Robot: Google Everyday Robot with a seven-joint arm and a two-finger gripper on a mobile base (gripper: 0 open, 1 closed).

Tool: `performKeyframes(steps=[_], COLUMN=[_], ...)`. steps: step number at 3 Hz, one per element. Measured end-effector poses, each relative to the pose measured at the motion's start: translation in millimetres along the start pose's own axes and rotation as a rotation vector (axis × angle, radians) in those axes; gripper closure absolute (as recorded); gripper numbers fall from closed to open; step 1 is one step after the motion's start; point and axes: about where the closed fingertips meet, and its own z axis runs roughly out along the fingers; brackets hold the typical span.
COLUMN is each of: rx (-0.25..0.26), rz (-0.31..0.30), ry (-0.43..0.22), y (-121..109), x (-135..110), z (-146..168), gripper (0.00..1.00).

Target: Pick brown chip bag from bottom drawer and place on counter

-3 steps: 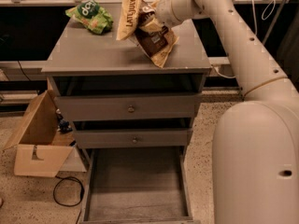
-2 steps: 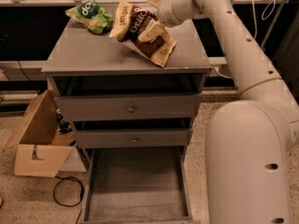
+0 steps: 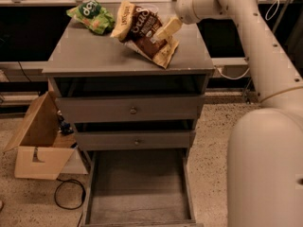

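The brown chip bag (image 3: 142, 28) lies tilted on the counter (image 3: 94, 51), towards its back right, one tan end up and the other near the right front. My gripper (image 3: 165, 19) hangs over the bag's right side, reaching in from the right. It is open, with one pale finger (image 3: 168, 28) held above the bag. The bottom drawer (image 3: 137, 188) is pulled out below, and its bare grey floor holds nothing.
A green chip bag (image 3: 92, 15) lies at the counter's back left. The two knobbed drawers (image 3: 132, 110) above the bottom drawer are slightly ajar. An open cardboard box (image 3: 38, 145) and a black cable (image 3: 66, 197) lie on the floor to the left. My arm (image 3: 265, 56) fills the right side.
The bag went from upright in my gripper to lying down on the counter. The fingers have opened and one now hangs above the bag.
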Motion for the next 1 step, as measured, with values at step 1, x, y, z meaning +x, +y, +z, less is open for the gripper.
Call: performKeyframes(steps=[1], rx=[0.094], rz=[0.049], ry=[-0.029], y=[-14.7], x=[18.4], z=[-45.4], gripper=[0.00])
